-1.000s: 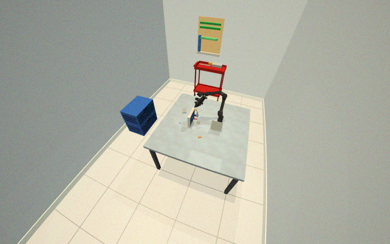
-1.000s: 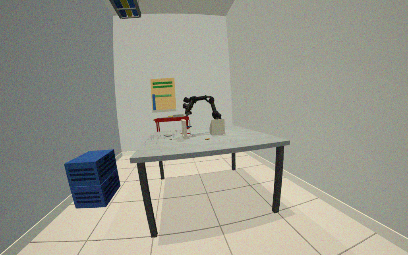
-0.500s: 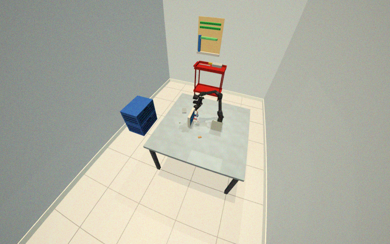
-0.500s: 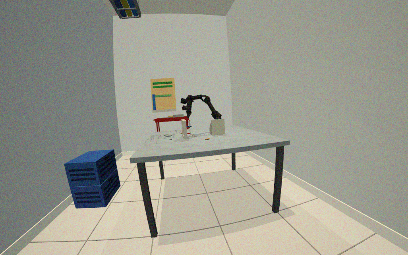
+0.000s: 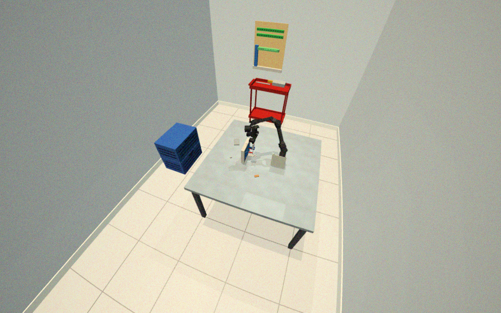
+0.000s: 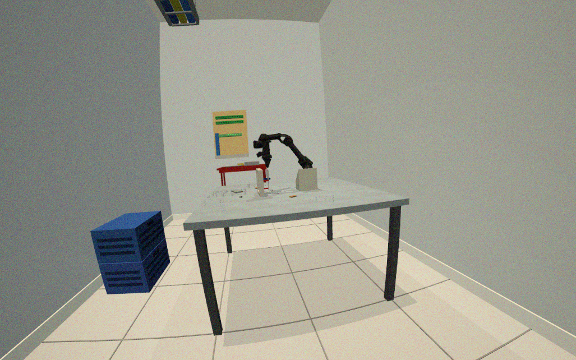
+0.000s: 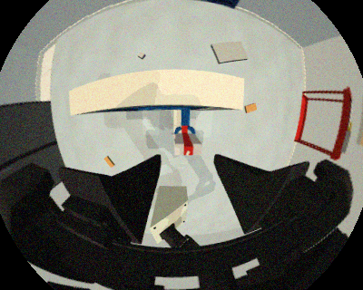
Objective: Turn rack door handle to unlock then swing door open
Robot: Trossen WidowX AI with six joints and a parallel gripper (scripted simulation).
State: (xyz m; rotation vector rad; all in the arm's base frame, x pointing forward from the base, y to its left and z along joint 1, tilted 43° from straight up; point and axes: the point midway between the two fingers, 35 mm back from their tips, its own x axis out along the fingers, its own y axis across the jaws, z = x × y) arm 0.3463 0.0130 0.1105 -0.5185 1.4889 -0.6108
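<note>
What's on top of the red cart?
On the red cart's top tray: a grey box and a small yellow item. Whatever lies behind the box is hidden.

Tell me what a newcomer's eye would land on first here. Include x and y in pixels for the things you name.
Probably the black arm [image 5: 274,120] [image 6: 286,140], arching over the grey table [image 5: 221,182] [image 6: 353,201]. Next, the bright red cart [image 5: 270,88] [image 6: 242,169] [image 7: 344,122] by the back wall, and the blue crates [image 5: 178,146] [image 6: 131,250] stacked on the floor beside the table.
</note>
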